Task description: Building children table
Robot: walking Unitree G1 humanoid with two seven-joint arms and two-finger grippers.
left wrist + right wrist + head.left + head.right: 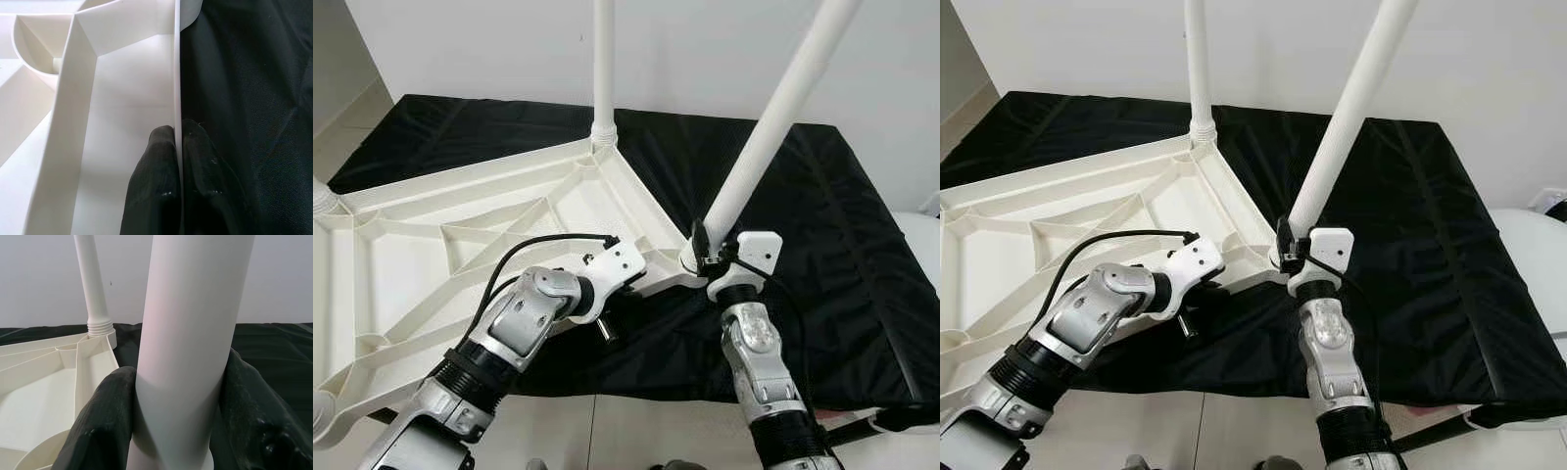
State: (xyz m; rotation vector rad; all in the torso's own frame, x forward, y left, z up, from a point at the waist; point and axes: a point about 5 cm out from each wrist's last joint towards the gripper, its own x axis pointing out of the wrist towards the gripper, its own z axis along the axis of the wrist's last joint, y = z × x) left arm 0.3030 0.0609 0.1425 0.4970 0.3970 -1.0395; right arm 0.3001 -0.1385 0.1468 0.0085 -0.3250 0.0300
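A black cloth-covered counter (842,225) fills most of what I see, set against a plain white wall. Lying upside down across it is the white plastic tabletop (460,245) of the children's table, its ribbed underside facing up and its near-left part overhanging the counter edge.

One white leg (603,59) already stands upright in the far corner socket. A second white leg (773,117) sits at the near corner socket (690,259), leaning away to my right, not upright.

My right gripper (705,245) has its fingers (98,426) closed around the base of this tilted leg, one on each side, just above the socket. My left gripper (178,161) has its fingers (154,181) pinched shut on the thin side rim (177,73) of the tabletop, one inside and one outside, near that same corner.

I judge the step in hand to be seating and straightening this second leg while my left arm steadies the tabletop.

The main risk is the lean: if I turn or push the leg while it sits crooked, it could jam or cross-thread in the socket, or pop out. The smooth round leg could also slip in my fingers. Because the tabletop overhangs the counter, a hard sideways push could slide or tip it if my rim pinch gives way.
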